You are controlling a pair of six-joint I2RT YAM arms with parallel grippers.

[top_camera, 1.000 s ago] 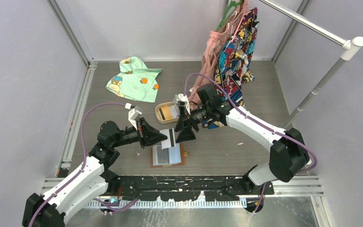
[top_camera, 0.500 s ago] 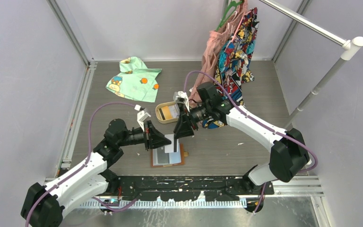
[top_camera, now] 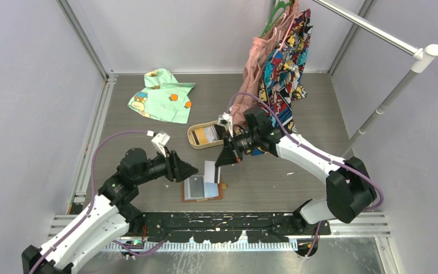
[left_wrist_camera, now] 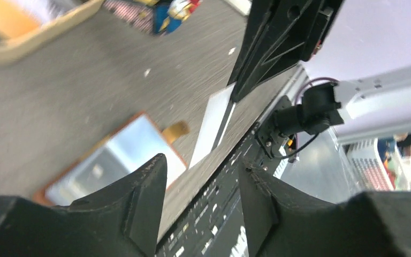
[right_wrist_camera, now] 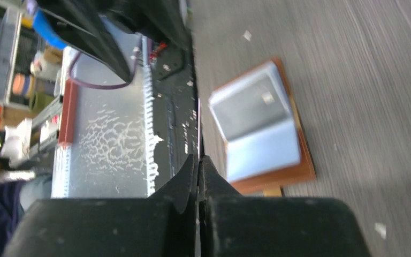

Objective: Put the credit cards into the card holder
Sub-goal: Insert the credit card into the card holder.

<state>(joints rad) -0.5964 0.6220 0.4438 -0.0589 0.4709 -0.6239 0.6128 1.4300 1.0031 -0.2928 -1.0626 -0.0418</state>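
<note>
Right gripper pinches 1 white card over the open card holder; left gripper waits beside it.

At left, the left gripper has its jaws apart with nothing between them, its tips just left of the card, likely placed to steady or guide it. Near centre, the card holder lies spread flat on the table, inner pockets up to take cards. Over its far edge the white card hangs on edge, clamped by the right gripper's closed jaws at its far right corner, probably so it can slide in edge first. Beyond, the tan tray holds more cards.
</note>
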